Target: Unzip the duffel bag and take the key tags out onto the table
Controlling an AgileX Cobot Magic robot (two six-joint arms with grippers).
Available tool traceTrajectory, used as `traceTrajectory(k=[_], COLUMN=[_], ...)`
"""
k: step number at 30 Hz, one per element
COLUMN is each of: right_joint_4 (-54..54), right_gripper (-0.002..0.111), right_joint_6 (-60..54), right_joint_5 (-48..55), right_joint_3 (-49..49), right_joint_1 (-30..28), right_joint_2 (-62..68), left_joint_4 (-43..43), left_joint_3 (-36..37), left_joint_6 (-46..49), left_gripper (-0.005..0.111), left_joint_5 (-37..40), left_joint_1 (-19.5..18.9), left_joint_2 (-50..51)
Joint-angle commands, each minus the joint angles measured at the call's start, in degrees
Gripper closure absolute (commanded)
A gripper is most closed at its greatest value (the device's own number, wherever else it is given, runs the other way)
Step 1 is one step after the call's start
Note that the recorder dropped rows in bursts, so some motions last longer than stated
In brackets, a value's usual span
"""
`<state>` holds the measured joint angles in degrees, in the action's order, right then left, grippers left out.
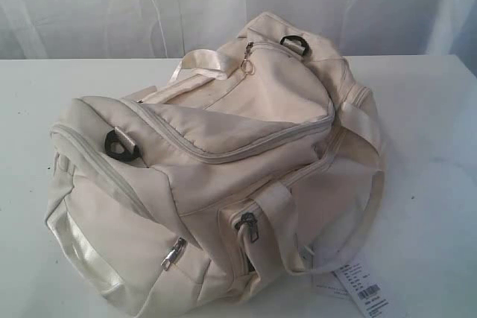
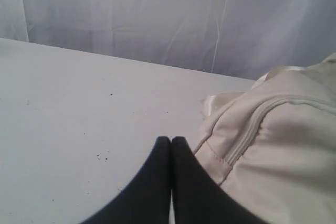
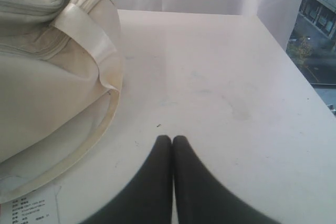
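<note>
Duffel bag, top zip closed, sat on white surface, left claw pinched closed and empty, right claw likewise.

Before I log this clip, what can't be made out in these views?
The key tags: in no view; the duffel bag fabric hides its inside.
Paper tag: exterior view, print too small, cut by the bottom edge.
Left gripper and right gripper: only shut fingertips in the wrist views; neither shows in the exterior view.
Duffel bag's near end: cut by the exterior view's bottom edge.
</note>
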<state>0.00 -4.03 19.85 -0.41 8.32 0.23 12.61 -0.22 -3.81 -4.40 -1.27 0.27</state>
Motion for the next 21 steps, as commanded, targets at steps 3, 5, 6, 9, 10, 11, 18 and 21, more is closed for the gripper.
traceTrajectory(k=[3, 5, 6, 9, 10, 11, 18, 21], right_joint_4=[0.00, 0.62, 0.62, 0.62, 0.62, 0.62, 0.37, -5.32], right_gripper=[0.108, 0.108, 0.108, 0.108, 0.108, 0.108, 0.108, 0.108], right_joint_6=[0.86, 5.49, 8.71, 18.25, 20.75, 23.46, 26.39, 26.27], right_joint_5=[-12.99, -19.35, -22.68, -32.85, -35.88, -39.77, -51.66, -37.78], right_joint_3=[0.41, 0.41, 0.41, 0.41, 0.41, 0.41, -1.98, -8.75], right_joint_1=[-0.35, -0.35, -0.35, -0.35, -0.35, -0.35, -0.35, -0.35], right_joint_2=[-0.23, -0.23, -0.23, -0.23, -0.23, -0.23, -0.23, 0.65], left_joint_4=[0.65, 0.54, 0.20, -1.31, -2.70, -5.20, -31.05, -42.52], left_joint_3=[0.22, 0.22, 0.22, 0.22, 0.22, 0.22, -2.52, -7.02], left_joint_6=[-15.37, -18.65, -19.71, -23.74, -25.28, -27.34, -45.57, -52.14], left_gripper=[0.107, 0.107, 0.107, 0.107, 0.107, 0.107, 0.107, 0.107], left_joint_5=[-7.71, -12.00, -14.62, -18.87, -19.59, -20.31, -22.18, -23.34], left_joint_1=[0.22, 0.22, 0.22, 0.22, 0.22, 0.22, 0.22, 0.22], left_joint_2=[-0.27, -0.27, -0.27, -0.27, -0.27, -0.27, 0.89, 5.54])
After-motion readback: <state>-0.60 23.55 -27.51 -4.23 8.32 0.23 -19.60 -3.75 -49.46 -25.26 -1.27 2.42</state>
